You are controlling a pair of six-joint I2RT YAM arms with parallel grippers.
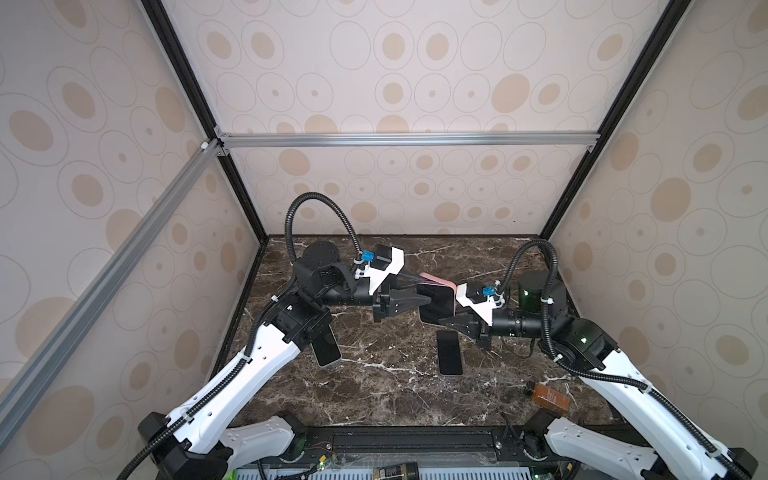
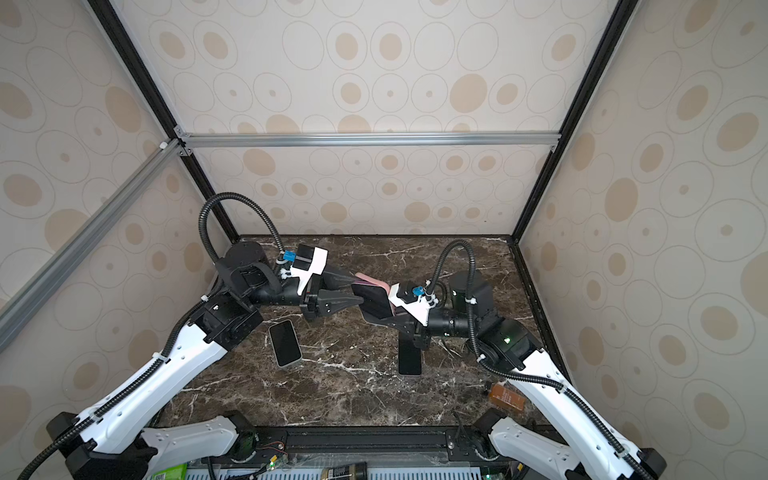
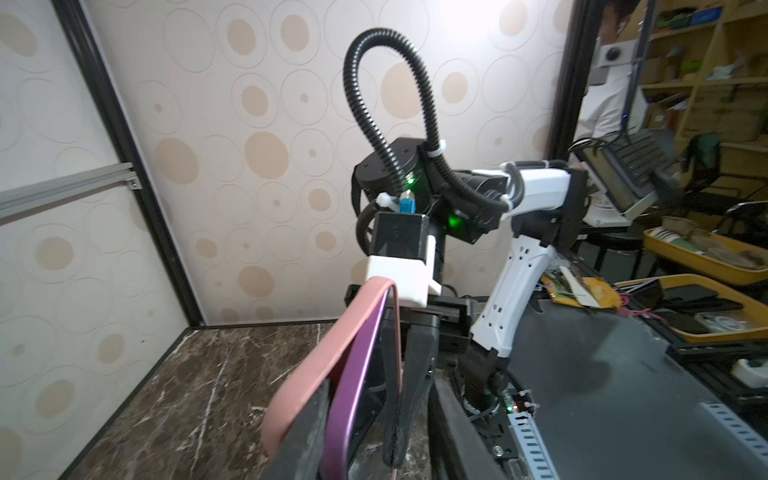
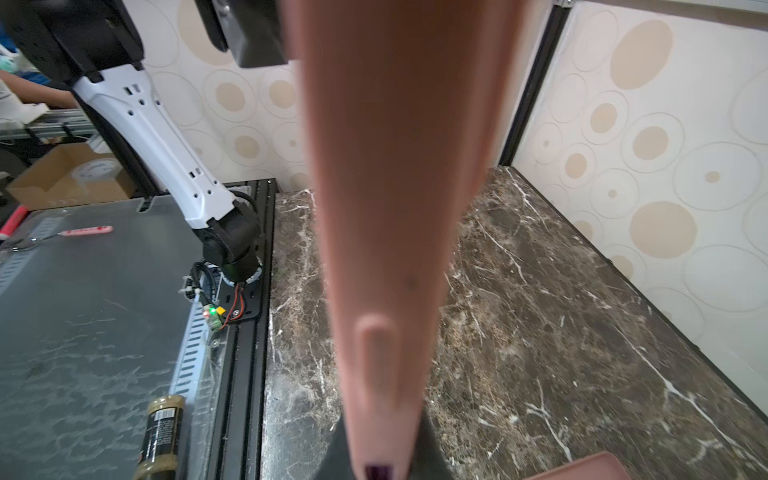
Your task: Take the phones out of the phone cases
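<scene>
left gripper: my fingers stand one on each side of the phone; i cannot tell if they clamp it.
right gripper: pressed together on the phone case.
where: both are in the air over the table, between my arms.
left wrist only: the phone shows a purple edge, out of the phone case rim.
right wrist only: the phone case side fills the middle.
spare phone: whole in a top view; the spare phone is half under my left arm in a top view.

The purple-edged phone sits partly out of its pink case.
</scene>
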